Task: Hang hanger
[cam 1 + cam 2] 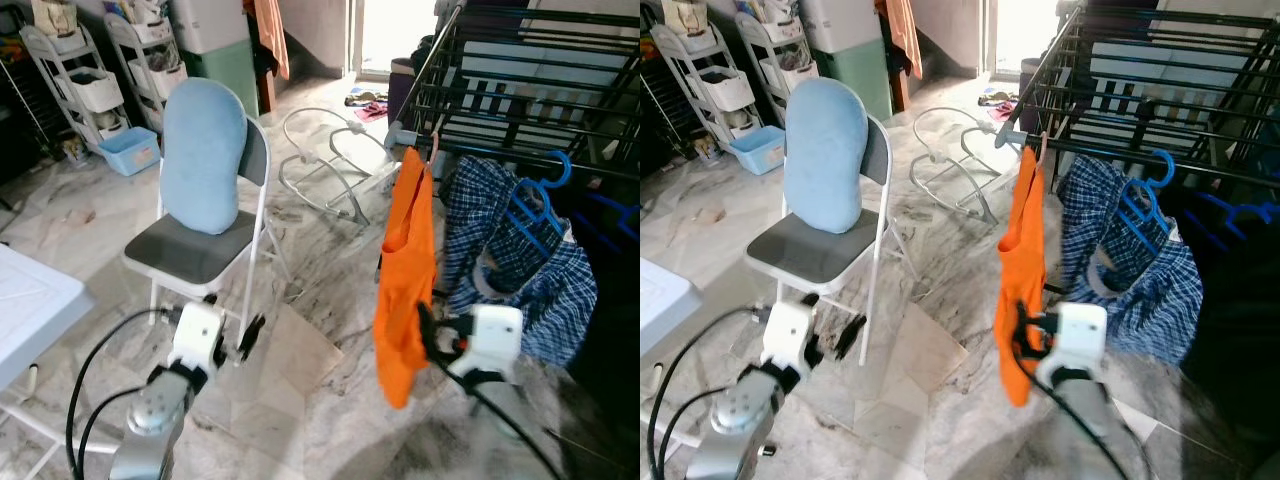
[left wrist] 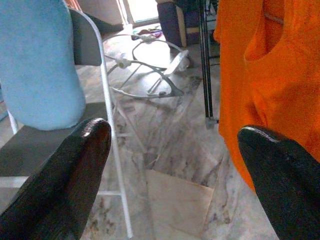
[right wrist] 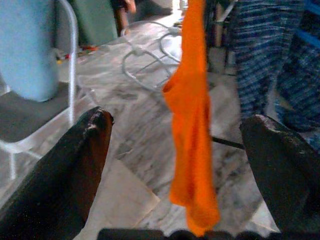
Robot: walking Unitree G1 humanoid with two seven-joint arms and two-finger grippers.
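Orange garment (image 1: 405, 270): on a hanger (image 1: 433, 147) hooked over the front rail of a black drying rack (image 1: 530, 60), hanging free above the marble floor (image 1: 330, 400).
Blue plaid garment (image 1: 520, 260): just beside the orange one on the same rack, on a blue hanger (image 1: 540, 200).
Right gripper (image 3: 175, 165): spread wide, holding nothing, close to the lower half of the orange garment; contact cannot be told.
Left gripper (image 2: 172, 165): spread wide, empty, low beside a folding chair (image 1: 200, 250).
Chair: carries a light blue cushion (image 1: 205, 155) upright against its back.
White wire frame (image 1: 325, 165): on the floor between chair and rack.
White bench corner (image 1: 30, 300): at robot's left.
Shelf trolleys (image 1: 80, 80): holding white bins, with a blue tub (image 1: 128, 150) on the floor nearby.
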